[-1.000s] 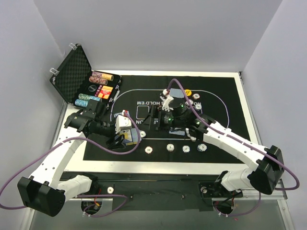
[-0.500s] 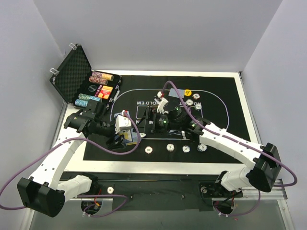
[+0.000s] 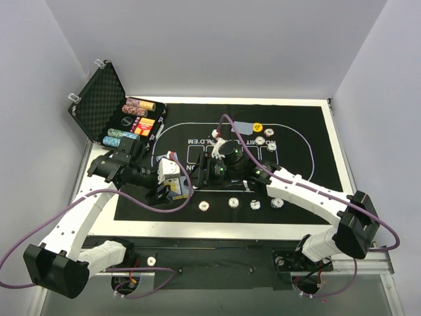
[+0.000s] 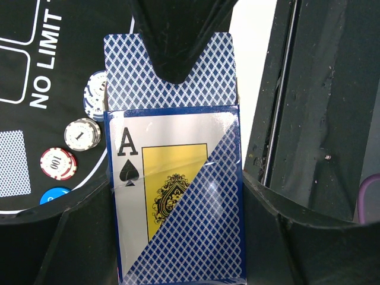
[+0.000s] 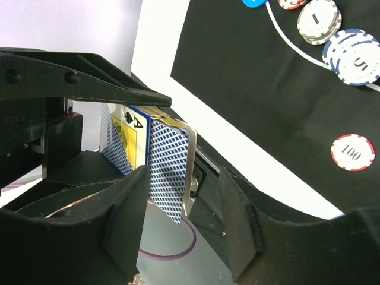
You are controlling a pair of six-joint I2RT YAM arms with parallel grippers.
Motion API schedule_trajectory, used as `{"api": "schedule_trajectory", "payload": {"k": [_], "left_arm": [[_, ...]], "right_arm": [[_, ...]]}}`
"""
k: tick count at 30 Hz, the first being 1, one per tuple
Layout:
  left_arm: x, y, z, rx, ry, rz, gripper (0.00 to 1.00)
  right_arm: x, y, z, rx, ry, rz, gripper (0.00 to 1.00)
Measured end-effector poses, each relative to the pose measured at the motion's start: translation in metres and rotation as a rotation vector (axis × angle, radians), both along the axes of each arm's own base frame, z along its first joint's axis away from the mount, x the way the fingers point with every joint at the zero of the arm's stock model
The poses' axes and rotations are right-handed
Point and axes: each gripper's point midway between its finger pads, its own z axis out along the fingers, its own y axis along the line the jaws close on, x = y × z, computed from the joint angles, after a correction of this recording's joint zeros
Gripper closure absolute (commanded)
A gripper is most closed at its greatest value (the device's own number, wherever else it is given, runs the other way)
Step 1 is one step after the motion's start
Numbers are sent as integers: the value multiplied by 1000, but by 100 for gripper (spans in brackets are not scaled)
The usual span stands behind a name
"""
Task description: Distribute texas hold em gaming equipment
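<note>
L gripper (image 4: 178,202) is clamped on the deck (image 4: 172,178), held up over the near-left edge of the mat (image 3: 309,191). Deck's long axis runs out from L jaws twd R gripper (image 5: 185,178). A card (image 4: 127,71) sticks out that end, blue diamond back. R jaws are part-open, straddling the card w/ a gap on one side, not pinching yet. R arm looks set to pull. Deck front shows ace of spades, yellow panel.

White arms (image 3: 72,220), black joints (image 3: 358,227), looping purple cables (image 3: 222,118).
</note>
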Motion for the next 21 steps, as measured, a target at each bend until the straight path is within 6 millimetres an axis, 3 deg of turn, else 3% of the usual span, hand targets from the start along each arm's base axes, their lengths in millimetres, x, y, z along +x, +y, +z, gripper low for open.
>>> {"api": "schedule_trajectory", "payload": {"k": [4, 14, 21], "left_arm": [[-1, -1, 0, -5, 4, 0, 100], [-1, 0, 0, -3, 12, 6, 100], [-2, 1, -1, 6, 18, 12, 100]], "right_arm": [[2, 1, 0, 18, -3, -8, 60], [7, 6, -13, 38, 26, -17, 55], [8, 10, -13, 55, 32, -11, 62]]}}
